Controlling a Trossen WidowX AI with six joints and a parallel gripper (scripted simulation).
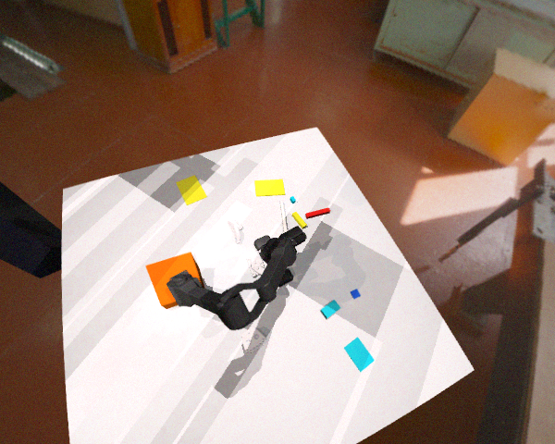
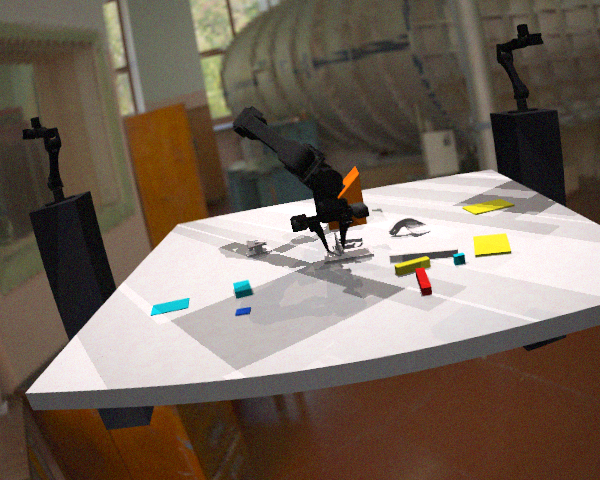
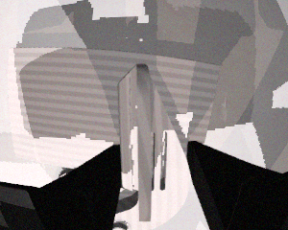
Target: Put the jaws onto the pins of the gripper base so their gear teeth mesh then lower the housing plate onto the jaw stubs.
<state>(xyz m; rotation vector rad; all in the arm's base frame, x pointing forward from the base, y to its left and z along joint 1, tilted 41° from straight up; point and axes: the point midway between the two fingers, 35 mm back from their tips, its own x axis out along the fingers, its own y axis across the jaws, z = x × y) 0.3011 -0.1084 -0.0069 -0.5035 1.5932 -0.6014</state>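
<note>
My gripper [image 2: 336, 248] [image 3: 155, 151] is shut on a pale grey part with an upright fin [image 3: 144, 144], which looks like a jaw. The held part is low over a flat striped grey plate [image 2: 365, 254] [image 3: 62, 96], which looks like the gripper base. A dark curved piece [image 3: 127, 201] shows beside the left finger. Pins and gear teeth cannot be made out. A second, arched grey part [image 2: 408, 222], probably the other jaw, lies apart on the table. A small grey part [image 2: 257, 249] [image 1: 256, 337], probably the housing plate, lies on the other side of the gripper.
An orange block [image 1: 187, 263] [image 2: 356, 198] stands near the arm's base. A long grey bar [image 2: 423, 255], a yellow bar [image 2: 412, 265], a red bar [image 2: 423, 281] and a small teal block [image 2: 459, 258] lie nearby. Yellow and cyan flat pieces and a blue piece [image 1: 354, 293] lie farther out.
</note>
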